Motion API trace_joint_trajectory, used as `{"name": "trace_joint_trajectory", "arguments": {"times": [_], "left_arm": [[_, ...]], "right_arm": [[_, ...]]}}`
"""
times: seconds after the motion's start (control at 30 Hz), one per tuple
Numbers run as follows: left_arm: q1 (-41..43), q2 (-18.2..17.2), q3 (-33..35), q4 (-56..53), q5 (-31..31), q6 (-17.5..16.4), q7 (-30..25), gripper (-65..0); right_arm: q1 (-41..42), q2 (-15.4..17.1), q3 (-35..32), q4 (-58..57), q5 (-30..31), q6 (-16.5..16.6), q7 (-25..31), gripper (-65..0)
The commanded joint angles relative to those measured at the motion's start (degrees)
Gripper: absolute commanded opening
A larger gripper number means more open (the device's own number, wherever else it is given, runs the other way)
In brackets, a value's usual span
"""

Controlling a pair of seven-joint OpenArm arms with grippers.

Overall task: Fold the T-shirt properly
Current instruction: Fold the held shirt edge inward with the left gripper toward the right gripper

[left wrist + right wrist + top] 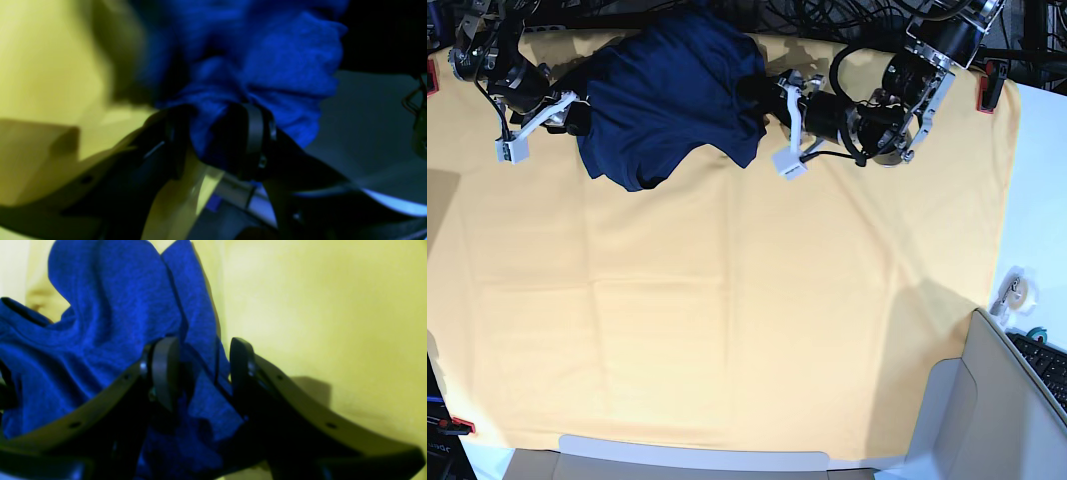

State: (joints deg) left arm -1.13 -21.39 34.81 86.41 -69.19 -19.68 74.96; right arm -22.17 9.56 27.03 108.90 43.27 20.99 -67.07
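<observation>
Navy fabric of the T-shirt [667, 95] sits bunched in a loose heap at the far end of the counter, on the yellow table cloth [727, 330], strung between the two arms rather than lying flat. No sleeve or hem can be made out; the cloth is rumpled all over.

On the base view's right, the left pincer [213, 140] has a wad of the shirt between its fingers, jaws fairly far apart with the bunched cloth filling the gap, but it has yet to close on that edge. On the base view's left, the right pincer [200, 373] stands with jaws parted; a fold of the shirt hangs in the gap, but the fingers do not appear to press it, so I judge it open around the cloth, not clamped.

By my reading, the step in hand is spreading the garment, before any fold. Next, each pincer likely needs a firm grip on its edge, then both arms should draw apart and lay the shirt flat.
</observation>
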Motion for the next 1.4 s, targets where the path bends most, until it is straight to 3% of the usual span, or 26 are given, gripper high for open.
{"name": "trace_joint_trajectory", "arguments": {"times": [0.0, 0.33, 0.4, 0.47, 0.57, 0.63, 0.67, 0.8, 1.07, 1.23, 1.37], "left_arm": [[0.47, 0.60, 1.46, 0.05, 2.86, 0.91, 3.06, -40.0], [-1.73, 1.91, 3.57, -0.13, 3.03, 1.00, 3.06, -41.7], [-1.82, 1.74, 4.71, -0.13, 3.74, 1.00, 2.98, -50.1], [-1.64, 1.74, 4.89, -0.13, 6.73, 0.91, 2.98, -64.6], [-1.47, 1.74, 5.06, 0.05, 8.75, 0.91, 2.98, -63.1], [-2.00, 1.74, 4.97, 0.14, 8.75, 0.91, 2.98, -64.6], [-2.17, 1.74, 4.89, 0.14, 8.75, 0.91, 3.15, -64.4], [-7.09, -0.11, 5.06, 0.14, 8.75, 0.91, 3.50, -64.3], [-16.41, -0.11, 9.37, -3.82, 8.92, 0.91, 4.47, -64.3], [-21.86, 0.16, 15.17, -7.51, 8.92, 0.91, 2.62, -64.3], [-25.56, 1.65, 18.60, -9.09, 8.92, 0.91, 1.48, -64.3]], "right_arm": [[0.15, 0.50, 0.18, 1.03, 0.65, 0.33, 0.91, -39.9], [0.15, 0.50, 0.18, 0.86, 0.65, 0.33, 1.00, -39.9], [0.15, 0.42, 0.09, 0.86, 0.73, 0.33, 1.00, -39.9], [0.15, 0.33, 0.09, 0.86, 0.91, 0.33, 1.00, -40.0], [0.15, 0.33, 0.09, 0.94, 0.91, 0.33, 1.00, -43.0], [0.15, 0.33, 0.01, 0.94, 0.91, 0.33, 0.74, -55.0], [0.42, 0.33, -0.26, 0.94, 0.91, 0.33, 0.65, -64.5], [0.15, 0.24, -1.66, 1.03, 0.91, 0.33, 0.65, -64.8], [-3.72, -1.61, -1.58, 3.93, 0.91, 0.41, 0.83, -65.0], [-6.35, -4.77, -1.31, 4.81, 0.91, 0.41, 1.00, -65.0], [-7.76, -9.25, -1.40, 4.90, 0.91, 0.41, 1.00, -65.0]]}}
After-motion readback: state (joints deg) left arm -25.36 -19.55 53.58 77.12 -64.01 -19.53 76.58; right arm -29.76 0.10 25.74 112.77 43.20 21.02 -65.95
